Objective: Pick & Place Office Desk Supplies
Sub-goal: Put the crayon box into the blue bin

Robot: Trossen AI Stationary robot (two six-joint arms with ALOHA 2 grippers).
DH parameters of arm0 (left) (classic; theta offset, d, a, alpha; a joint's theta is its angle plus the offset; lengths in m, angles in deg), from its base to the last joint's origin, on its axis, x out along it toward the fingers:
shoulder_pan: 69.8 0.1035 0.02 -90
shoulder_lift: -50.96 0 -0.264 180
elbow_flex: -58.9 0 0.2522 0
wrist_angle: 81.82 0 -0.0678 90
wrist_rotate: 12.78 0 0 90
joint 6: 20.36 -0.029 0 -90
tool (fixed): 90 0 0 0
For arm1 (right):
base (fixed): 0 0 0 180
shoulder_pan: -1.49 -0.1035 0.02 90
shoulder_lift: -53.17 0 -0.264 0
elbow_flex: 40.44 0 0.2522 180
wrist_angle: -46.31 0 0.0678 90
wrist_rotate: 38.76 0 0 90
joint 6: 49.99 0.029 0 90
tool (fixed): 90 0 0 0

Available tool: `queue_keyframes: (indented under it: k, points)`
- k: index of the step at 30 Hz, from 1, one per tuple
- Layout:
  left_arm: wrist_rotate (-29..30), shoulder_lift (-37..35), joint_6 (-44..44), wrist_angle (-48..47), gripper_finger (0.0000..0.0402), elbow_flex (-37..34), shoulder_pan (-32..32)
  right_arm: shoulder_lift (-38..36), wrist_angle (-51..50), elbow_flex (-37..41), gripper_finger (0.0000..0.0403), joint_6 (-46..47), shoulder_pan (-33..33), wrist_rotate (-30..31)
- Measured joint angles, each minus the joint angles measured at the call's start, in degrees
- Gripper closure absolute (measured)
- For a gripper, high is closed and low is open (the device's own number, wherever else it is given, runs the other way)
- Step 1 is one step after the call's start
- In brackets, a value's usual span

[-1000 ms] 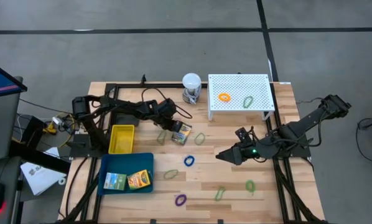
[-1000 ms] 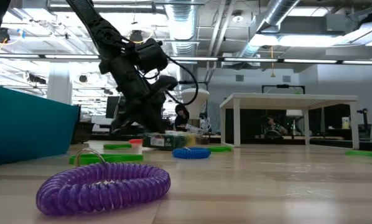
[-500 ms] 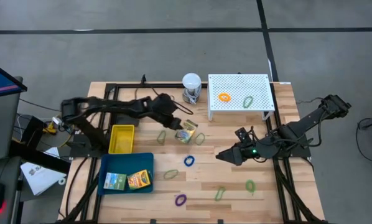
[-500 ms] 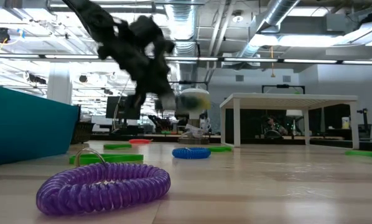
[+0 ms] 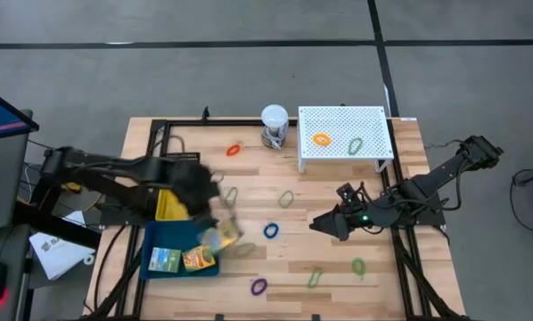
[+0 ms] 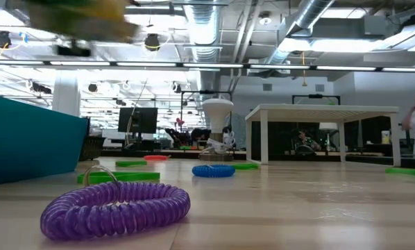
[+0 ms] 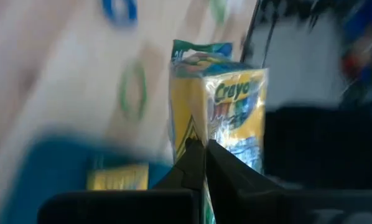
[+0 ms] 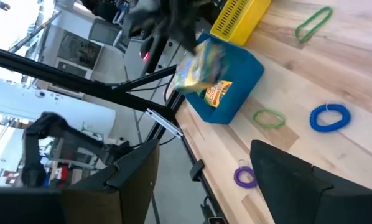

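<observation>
My left gripper (image 5: pixel 211 223) is shut on a yellow-green crayon packet (image 5: pixel 222 234), which hangs over the right rim of the blue tray (image 5: pixel 151 239). Two more packets (image 5: pixel 166 259) (image 5: pixel 198 259) lie flat in the tray. The yellow bin (image 5: pixel 170 207) stands behind the tray, partly under my left arm. In the low view the held packet is a blur (image 6: pixel 89 17) at the top left. Several thin loops lie on the wood, among them a blue one (image 5: pixel 271 231) and a purple one (image 5: pixel 258 286). My right gripper (image 5: pixel 324 223) hovers open at the right, touching nothing. My left gripper pinches the crayon packet by its end nearest the wrist (image 7: pixel 201 134), between its two shut fingers (image 7: pixel 192 163). The packet sticks out beyond the fingertips. It is lifted clear and tilted above the tray's right rim (image 8: pixel 251 65).
A white perforated stand (image 5: pixel 373 120) at the back right carries an orange loop (image 5: pixel 321 139) and a green one (image 5: pixel 355 145). A white ball-topped object (image 5: pixel 274 120) stands beside it. An orange loop (image 5: pixel 233 150) lies at the back. A person shows far off in the low view.
My left gripper has lifted the crayon packet off the wood in the table's middle. It has carried the packet up and toward the near left, over the blue tray's right rim, turning as it went. The packet is now clear of the table.
</observation>
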Motion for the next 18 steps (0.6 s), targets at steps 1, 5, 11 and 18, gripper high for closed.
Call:
queue_keyframes:
  k: [1,5,11,18]
  points:
    - [0.6,-1.5,0.7,-2.3,0.0401,0.0,-2.2,0.0,0.2,0.0,0.0154,-0.4,0.0,0.0]
    - [4.6,-5.6,5.8,-11.8,0.0401,0.0,-11.3,0.0,1.0,0.0,0.0154,-1.5,0.0,0.0]
    - [10.8,-7.9,11.3,-19.0,0.0401,-1.1,-20.4,0.0,1.2,0.0,0.0154,-1.5,-0.1,-0.1]
    - [10.5,-7.8,12.5,-9.5,0.0401,-12.2,-21.7,0.0,2.0,0.0,0.0154,-1.4,-0.4,0.0]
